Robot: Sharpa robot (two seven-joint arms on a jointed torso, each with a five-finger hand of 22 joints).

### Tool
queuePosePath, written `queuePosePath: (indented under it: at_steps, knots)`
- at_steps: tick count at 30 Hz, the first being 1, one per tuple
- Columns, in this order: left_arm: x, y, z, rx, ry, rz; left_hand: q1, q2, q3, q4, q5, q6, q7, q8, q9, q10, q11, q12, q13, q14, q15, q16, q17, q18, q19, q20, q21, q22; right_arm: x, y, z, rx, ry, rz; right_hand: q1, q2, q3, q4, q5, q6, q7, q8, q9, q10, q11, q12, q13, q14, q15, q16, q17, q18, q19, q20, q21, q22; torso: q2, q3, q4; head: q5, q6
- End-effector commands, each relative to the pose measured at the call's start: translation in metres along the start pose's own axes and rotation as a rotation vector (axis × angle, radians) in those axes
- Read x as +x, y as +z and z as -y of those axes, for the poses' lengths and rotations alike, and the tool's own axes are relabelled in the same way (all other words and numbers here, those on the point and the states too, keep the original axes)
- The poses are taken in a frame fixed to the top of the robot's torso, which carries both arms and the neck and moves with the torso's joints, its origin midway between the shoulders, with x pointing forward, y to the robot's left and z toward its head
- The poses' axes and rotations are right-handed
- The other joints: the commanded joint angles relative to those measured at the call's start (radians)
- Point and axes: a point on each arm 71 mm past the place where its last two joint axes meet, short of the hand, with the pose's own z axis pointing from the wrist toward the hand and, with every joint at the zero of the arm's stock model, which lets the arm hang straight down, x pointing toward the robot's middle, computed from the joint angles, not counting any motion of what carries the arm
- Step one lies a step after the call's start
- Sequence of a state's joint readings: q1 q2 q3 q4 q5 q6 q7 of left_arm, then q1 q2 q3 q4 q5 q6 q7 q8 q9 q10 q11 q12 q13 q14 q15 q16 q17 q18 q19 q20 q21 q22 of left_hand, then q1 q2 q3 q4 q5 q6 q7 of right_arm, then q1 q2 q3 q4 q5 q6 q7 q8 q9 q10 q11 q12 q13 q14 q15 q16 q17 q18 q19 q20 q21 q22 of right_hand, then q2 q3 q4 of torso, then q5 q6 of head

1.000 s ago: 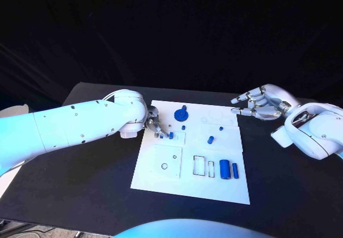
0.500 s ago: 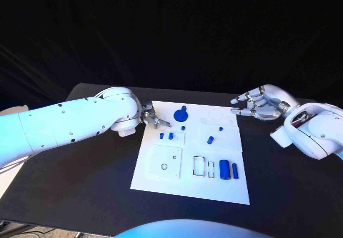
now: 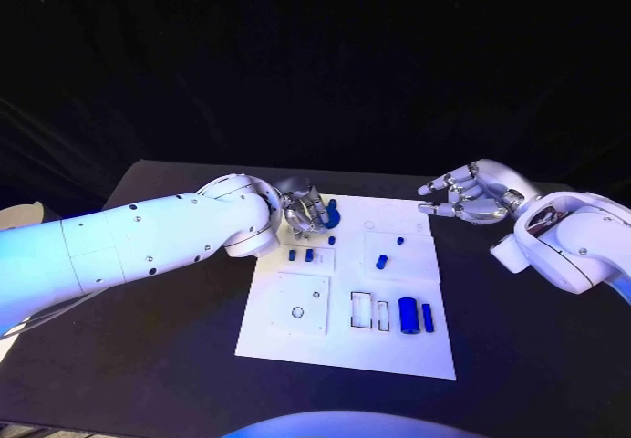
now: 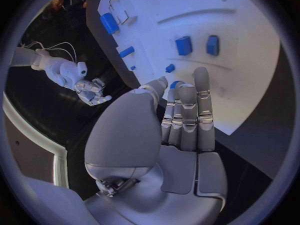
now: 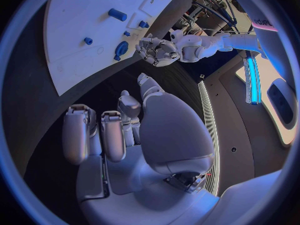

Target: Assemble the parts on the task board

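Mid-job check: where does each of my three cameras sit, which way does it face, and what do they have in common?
Head view: on the robot's head, looking down at the white task board; both white arms enter, left hand at the round blue part, right hand off the board.
Left wrist view: behind the left hand, facing the board.
Right wrist view: behind the right hand, facing the board.
Shared: both wrist views show the other hand.

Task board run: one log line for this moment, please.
left robot hand: over round blue part at task board far edge, grip unclear | right robot hand: open, off board, holds nothing | two small blue parts: on board
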State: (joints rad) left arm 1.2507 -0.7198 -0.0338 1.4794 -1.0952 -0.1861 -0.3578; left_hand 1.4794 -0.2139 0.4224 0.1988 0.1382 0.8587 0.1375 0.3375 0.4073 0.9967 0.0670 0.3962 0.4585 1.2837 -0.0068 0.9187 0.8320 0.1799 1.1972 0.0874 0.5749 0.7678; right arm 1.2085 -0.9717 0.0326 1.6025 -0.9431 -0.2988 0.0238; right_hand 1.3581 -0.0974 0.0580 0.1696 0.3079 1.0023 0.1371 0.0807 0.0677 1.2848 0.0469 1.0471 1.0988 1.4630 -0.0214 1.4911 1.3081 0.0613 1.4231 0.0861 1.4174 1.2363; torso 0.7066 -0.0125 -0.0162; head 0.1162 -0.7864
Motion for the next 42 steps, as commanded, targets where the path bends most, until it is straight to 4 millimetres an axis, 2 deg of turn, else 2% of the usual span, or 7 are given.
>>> queuePosePath:
  at_steps: [1, 3, 6, 8, 10, 19, 42]
  knots:
    - [0.0, 0.001, 0.022, 0.282, 0.153, 0.117, 0.005, -0.027, 0.017, -0.012, -0.002, 0.022, -0.01, -0.041, -0.047, 0.017, -0.003, -0.059, -0.07, 0.038, -0.002, 0.025, 0.021, 0.008, 0.028, -0.004, -0.003, -0.007, 0.002, 0.0, 0.0, -0.007, -0.004, -0.016, 0.001, 0.006, -0.005, -0.001, 0.004, 0.007, -0.001, 0.001, 0.0, 0.0, 0.001, -0.006, -0.001, 0.077, -0.005, -0.005, 0.131, 0.007, 0.0, -0.008, -0.004, -0.001, 0.0, -0.0005, -0.0026, -0.003, 0.007]
    - [0.004, 0.004, 0.025, 0.308, 0.214, 0.114, -0.008, -0.045, 0.007, -0.015, -0.003, 0.043, -0.009, -0.06, -0.071, 0.013, 0.006, -0.099, -0.113, 0.061, 0.001, 0.048, 0.042, 0.004, 0.044, 0.0, -0.006, -0.011, 0.003, 0.001, 0.0, -0.007, -0.004, -0.016, 0.001, 0.006, -0.005, -0.001, 0.004, 0.007, -0.001, 0.001, 0.0, 0.0, 0.001, -0.006, -0.001, 0.077, -0.005, -0.005, 0.131, 0.007, 0.0, -0.008, -0.004, -0.001, 0.0, 0.0, -0.0012, -0.006, 0.007]
    - [0.012, 0.008, 0.028, 0.328, 0.304, 0.099, -0.024, -0.053, -0.014, -0.021, -0.005, 0.073, -0.017, -0.093, -0.11, 0.04, 0.002, -0.138, -0.17, 0.151, -0.009, 0.207, 0.2, -0.002, 0.112, -0.002, 0.045, 0.02, 0.003, 0.001, 0.0, -0.007, -0.004, -0.017, 0.001, 0.006, -0.005, -0.001, 0.004, 0.007, -0.001, 0.001, 0.0, 0.0, 0.001, -0.006, -0.001, 0.077, -0.005, -0.005, 0.131, 0.007, 0.0, -0.008, -0.004, -0.001, 0.001, 0.0004, 0.0, -0.006, 0.01]
    - [0.017, 0.011, 0.029, 0.328, 0.347, 0.085, -0.03, -0.05, -0.025, -0.026, -0.005, 0.098, -0.016, -0.114, -0.135, 0.062, 0.003, -0.163, -0.209, 0.206, -0.009, 0.335, 0.333, -0.032, 0.192, -0.006, 0.219, 0.156, 0.003, 0.001, -0.001, -0.008, -0.003, -0.017, 0.001, 0.006, -0.005, -0.001, 0.004, 0.007, -0.001, 0.001, 0.0, 0.0, 0.001, -0.006, -0.001, 0.077, -0.005, -0.005, 0.131, 0.007, 0.0, -0.008, -0.004, -0.001, 0.002, -0.0002, 0.0002, -0.008, 0.012]
    - [0.022, 0.013, 0.029, 0.321, 0.386, 0.064, -0.035, -0.042, -0.036, -0.03, -0.004, 0.124, -0.016, -0.132, -0.159, 0.078, 0.0, -0.186, -0.243, 0.227, -0.012, 0.394, 0.392, -0.05, 0.233, -0.009, 0.325, 0.243, 0.003, 0.001, -0.001, -0.008, -0.003, -0.018, 0.001, 0.006, -0.005, -0.001, 0.004, 0.007, -0.001, 0.001, 0.0, 0.0, 0.001, -0.006, -0.001, 0.077, -0.005, -0.005, 0.131, 0.007, 0.0, -0.008, -0.004, -0.001, 0.002, -0.0008, -0.0007, -0.009, 0.011]
    - [0.031, 0.02, 0.027, 0.264, 0.465, 0.009, -0.039, -0.032, -0.053, -0.04, -0.004, 0.172, -0.02, -0.162, -0.198, 0.12, -0.003, -0.224, -0.3, 0.222, -0.018, 0.363, 0.316, -0.068, 0.272, -0.015, 0.435, 0.336, 0.004, 0.001, -0.001, -0.009, -0.002, -0.02, 0.002, 0.006, -0.005, -0.001, 0.004, 0.007, -0.001, 0.001, 0.0, 0.0, 0.001, -0.006, -0.001, 0.077, -0.005, -0.004, 0.132, 0.006, 0.0, -0.008, -0.003, 0.0, 0.002, -0.0005, -0.001, -0.01, 0.009]
    - [0.034, 0.03, 0.017, 0.173, 0.524, -0.022, -0.019, -0.011, -0.022, -0.061, -0.001, 0.211, -0.021, -0.189, -0.229, 0.152, -0.002, -0.262, -0.347, 0.218, -0.017, 0.365, 0.278, -0.073, 0.282, -0.016, 0.467, 0.366, 0.005, 0.002, -0.001, -0.011, -0.002, -0.022, 0.003, 0.007, -0.005, -0.002, 0.005, 0.007, -0.001, 0.001, 0.0, 0.0, 0.001, -0.006, -0.001, 0.077, -0.006, -0.004, 0.132, 0.006, 0.0, -0.008, -0.003, 0.0, 0.001, -0.0004, -0.0006, -0.014, 0.0]
